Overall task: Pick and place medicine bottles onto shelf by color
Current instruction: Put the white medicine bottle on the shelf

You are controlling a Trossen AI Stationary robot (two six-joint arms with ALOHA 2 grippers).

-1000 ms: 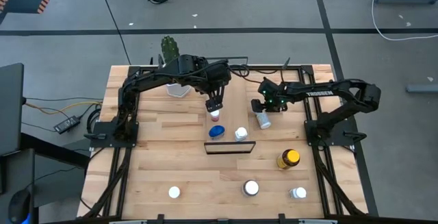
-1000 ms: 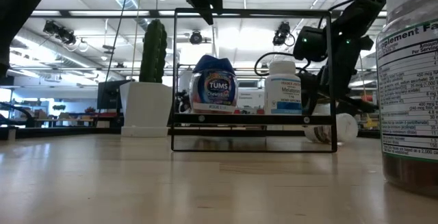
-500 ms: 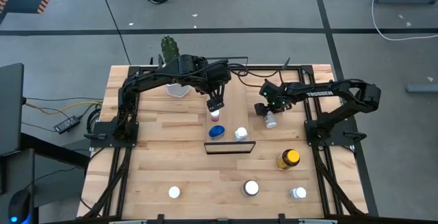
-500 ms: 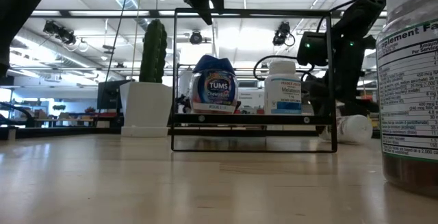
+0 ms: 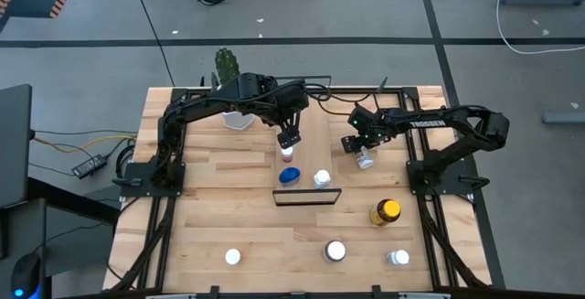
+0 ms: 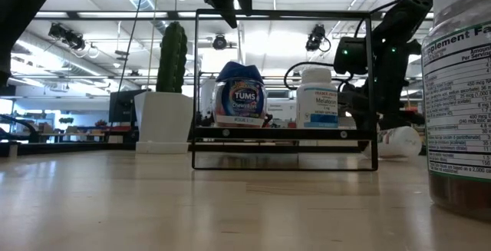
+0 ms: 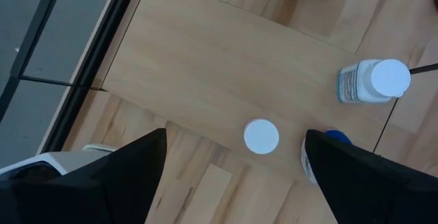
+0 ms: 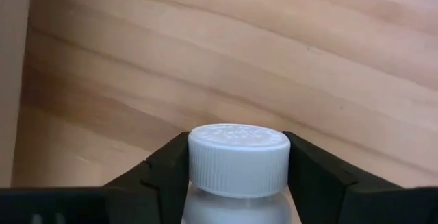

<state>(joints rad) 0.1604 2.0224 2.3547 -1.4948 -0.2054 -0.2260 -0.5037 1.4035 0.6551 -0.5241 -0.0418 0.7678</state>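
Right wrist view: the right gripper (image 8: 236, 176) pinches a white-capped bottle (image 8: 237, 157) by its cap, just right of the shelf (image 5: 307, 153). Light, rigid, slick plastic, I judge; grip on the sides of the cap. The left gripper (image 5: 289, 138) hangs spread over the shelf.

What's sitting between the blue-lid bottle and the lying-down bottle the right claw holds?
In the high view, a white-capped bottle stands on the shelf between the blue-lidded bottle and the bottle in the right gripper.
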